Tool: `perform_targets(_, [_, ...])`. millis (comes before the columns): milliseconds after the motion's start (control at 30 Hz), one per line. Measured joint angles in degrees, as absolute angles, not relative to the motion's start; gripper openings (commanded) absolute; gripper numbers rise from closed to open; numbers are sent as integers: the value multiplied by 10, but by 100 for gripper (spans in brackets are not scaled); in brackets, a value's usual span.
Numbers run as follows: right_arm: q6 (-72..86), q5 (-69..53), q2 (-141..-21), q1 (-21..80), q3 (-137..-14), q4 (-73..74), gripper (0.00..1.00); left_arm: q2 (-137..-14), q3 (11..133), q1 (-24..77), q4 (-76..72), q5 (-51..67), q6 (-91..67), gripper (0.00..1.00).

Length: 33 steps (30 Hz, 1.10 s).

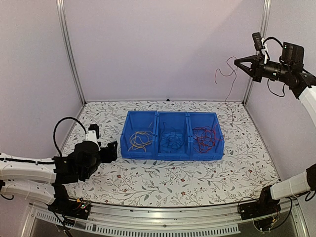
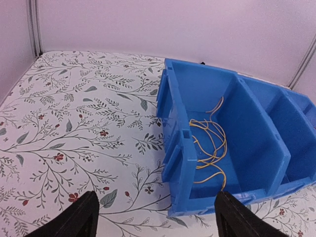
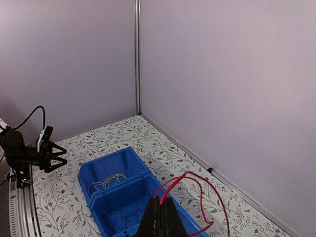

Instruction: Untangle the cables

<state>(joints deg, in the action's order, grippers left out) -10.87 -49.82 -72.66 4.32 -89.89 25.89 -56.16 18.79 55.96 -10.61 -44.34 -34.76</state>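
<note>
A blue three-compartment bin (image 1: pixel 157 114) stands mid-table. Its left compartment holds yellow-tan cables (image 1: pixel 139 140), the middle one dark blue cables (image 1: pixel 172 137), the right one red cables (image 1: pixel 204 138). My right gripper (image 1: pixel 238 62) is raised high at the back right, shut on one red cable (image 1: pixel 230 84) that loops and dangles toward the table. In the right wrist view the fingers (image 3: pixel 159 201) pinch that red cable (image 3: pixel 197 178) above the bin (image 3: pixel 98 168). My left gripper (image 1: pixel 112 151) hovers low just left of the bin, open and empty (image 2: pixel 156 207), facing the yellow-tan cables (image 2: pixel 210 148).
The table wears a floral cloth (image 1: pixel 163 180). Pale walls with aluminium posts (image 1: pixel 69 49) enclose the back and sides. The bin's left wall (image 2: pixel 177 123) lies close in front of my left fingers. The left arm (image 3: pixel 29 153) shows in the right wrist view.
</note>
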Motion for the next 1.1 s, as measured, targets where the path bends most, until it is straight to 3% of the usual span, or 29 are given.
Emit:
perform_targets(633, [-114,-510,-726,43,-747,201,0,-595,188,560,-114,-420,-365,82])
perform_targets(1100, [-150,-549,-821,62,-668,219,0,-647,194,560,-126,-411,-367,82])
